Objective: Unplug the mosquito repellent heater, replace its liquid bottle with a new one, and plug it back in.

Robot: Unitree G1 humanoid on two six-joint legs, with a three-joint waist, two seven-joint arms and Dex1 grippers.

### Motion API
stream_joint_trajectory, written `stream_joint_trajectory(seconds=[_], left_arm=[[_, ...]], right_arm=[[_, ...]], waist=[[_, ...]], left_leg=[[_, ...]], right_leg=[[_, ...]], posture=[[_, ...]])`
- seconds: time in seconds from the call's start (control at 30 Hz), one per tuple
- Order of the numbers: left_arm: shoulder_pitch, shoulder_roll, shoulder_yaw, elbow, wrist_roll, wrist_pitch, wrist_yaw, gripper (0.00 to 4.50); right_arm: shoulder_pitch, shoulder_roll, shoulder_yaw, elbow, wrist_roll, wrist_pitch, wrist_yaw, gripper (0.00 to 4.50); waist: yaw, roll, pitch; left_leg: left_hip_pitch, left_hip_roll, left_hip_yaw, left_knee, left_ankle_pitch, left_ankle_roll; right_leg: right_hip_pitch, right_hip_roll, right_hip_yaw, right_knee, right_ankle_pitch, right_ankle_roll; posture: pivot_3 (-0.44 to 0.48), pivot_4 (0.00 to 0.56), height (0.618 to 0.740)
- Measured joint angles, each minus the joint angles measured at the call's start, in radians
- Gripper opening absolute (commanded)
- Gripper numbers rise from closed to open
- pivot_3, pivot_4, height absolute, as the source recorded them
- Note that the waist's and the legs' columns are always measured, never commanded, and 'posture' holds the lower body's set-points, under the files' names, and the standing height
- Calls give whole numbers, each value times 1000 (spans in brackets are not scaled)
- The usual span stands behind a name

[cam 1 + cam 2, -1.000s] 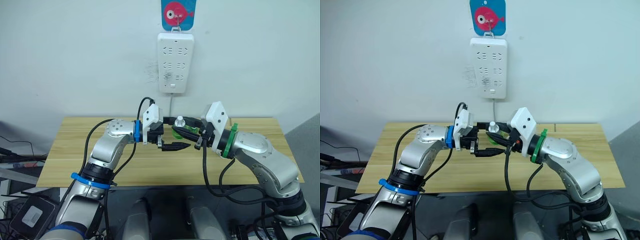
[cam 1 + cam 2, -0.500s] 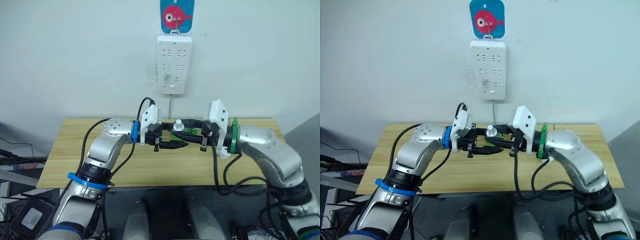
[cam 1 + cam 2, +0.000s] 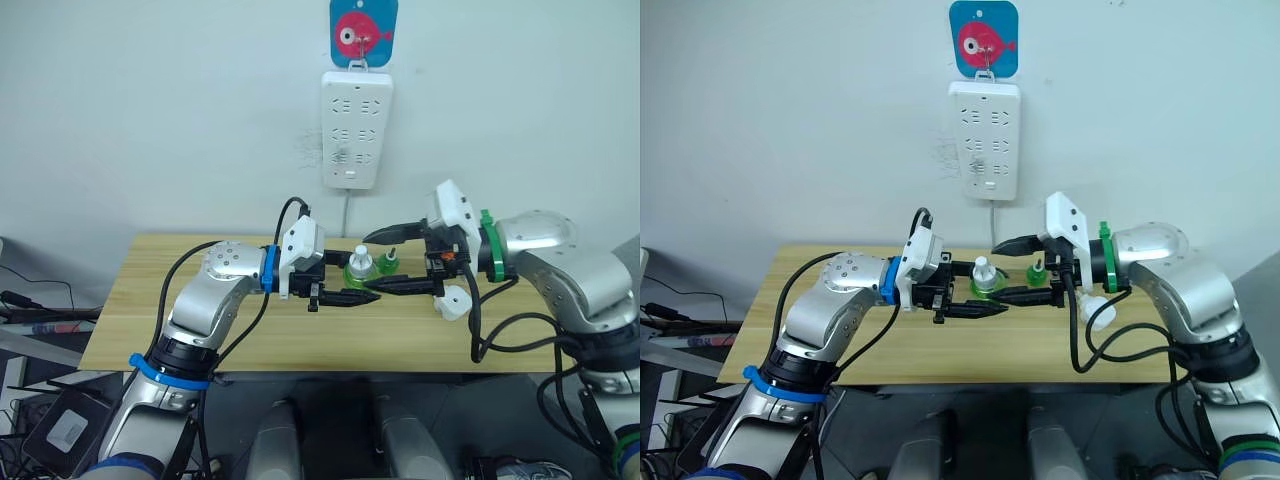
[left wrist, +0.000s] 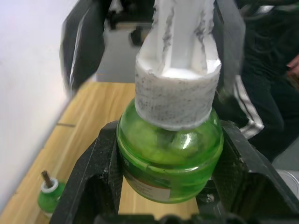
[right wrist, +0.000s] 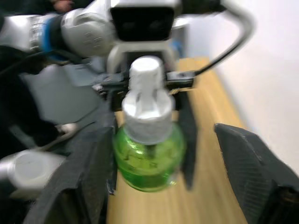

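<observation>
My left gripper [image 3: 358,288] is shut on the new one [image 3: 358,270], a green bottle with a white cap [image 4: 177,93], held upright above the table. The bottle's body is pinched between both fingers [image 4: 96,182]. My right gripper [image 3: 372,263] stands wide open, one finger above and one below, reaching toward that bottle from the right without touching it. The liquid bottle [image 3: 388,266], green with a bare dark wick [image 4: 46,178], stands on the table just behind. The white mosquito repellent heater [image 3: 452,303] lies on the table under my right wrist.
A white power strip [image 3: 358,128] hangs on the wall above the table's back edge, under a blue fish hook [image 3: 362,30], with its cable running down behind. The wooden table [image 3: 150,330] has bare surface on the left and right.
My right gripper has opened and drawn back to the right, away from the capped bottle. The left gripper keeps hold of that bottle. The camera has shifted a little.
</observation>
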Motion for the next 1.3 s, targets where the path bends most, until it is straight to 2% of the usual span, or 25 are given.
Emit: stream_joint_trajectory(seconds=[0.13,0.27,0.37,0.47,0.57,0.63,0.67,0.77,0.87,0.97,1.1,1.13,1.3], left_arm=[[22,-24,-4,-4,34,-9,73,2238],[23,-50,-21,-4,63,-30,124,2238],[23,-63,-25,-4,81,-44,153,2238],[23,-69,-28,-4,84,-47,172,2238],[23,-70,-32,-6,84,-45,174,2238],[27,-68,-33,-12,80,-39,173,2238],[35,-65,-33,-23,75,-29,172,2238],[56,-34,-34,-52,47,-2,142,2238],[75,16,-38,-86,-2,15,65,2238],[78,68,-55,-95,-19,-22,-37,2238],[77,68,-68,-95,-37,-45,-79,2238],[76,67,-69,-94,-40,-51,-80,2238],[73,77,-31,-78,-39,-77,-65,2238]], right_arm=[[190,123,-73,-244,34,110,-268,3509],[232,239,-45,-385,22,164,-486,3509],[243,287,32,-383,-54,161,-600,3509],[243,306,77,-360,-104,150,-656,2943],[246,303,92,-349,-129,126,-657,1850],[248,290,94,-343,-129,106,-641,1156],[249,278,94,-339,-127,96,-625,1096],[250,243,84,-309,-90,59,-533,1097],[190,127,79,-230,-34,-18,-317,1097],[58,23,121,-96,27,-74,-49,1097],[-45,-26,157,-5,70,-73,122,1097],[-55,-27,157,3,81,-62,133,1830],[-58,-69,105,52,107,-17,147,3539]], waist=[[-2,0,0],[-12,0,-2],[-19,0,-2],[-19,0,-2],[-19,0,-2],[-19,0,-2],[-20,0,-2],[-20,0,-2],[-22,0,-2],[-26,0,-3],[-23,0,-3],[-23,0,-3],[-22,0,-3]], left_leg=[[0,0,1,0,0,0],[2,0,2,2,0,0],[2,0,2,2,1,0],[1,-1,2,2,0,0],[1,-1,2,2,0,0],[1,-1,2,1,0,0],[1,-1,2,1,0,0],[1,-1,2,1,0,0],[2,-1,2,2,0,0],[2,0,2,2,0,0],[1,0,1,1,0,0],[1,0,1,1,0,0],[1,-1,1,2,0,0]], right_leg=[[-1,0,2,2,0,0],[-1,0,3,4,-3,4],[-1,1,3,3,-3,5],[-1,0,4,3,-3,5],[-1,0,3,3,-3,4],[-1,0,3,3,-3,4],[-1,0,3,3,-3,4],[-1,0,3,3,-3,4],[0,0,3,2,-3,4],[0,0,2,2,-3,4],[0,0,1,2,-3,3],[0,0,1,2,-3,3],[0,0,1,2,-3,4]], posture=[[-106,214,740],[-117,214,740],[-111,212,740],[-105,212,740],[-95,210,740],[-89,209,740],[-85,208,740],[-86,207,740],[-82,191,740],[-65,179,740],[-53,175,740],[-54,179,740],[-69,185,740]])
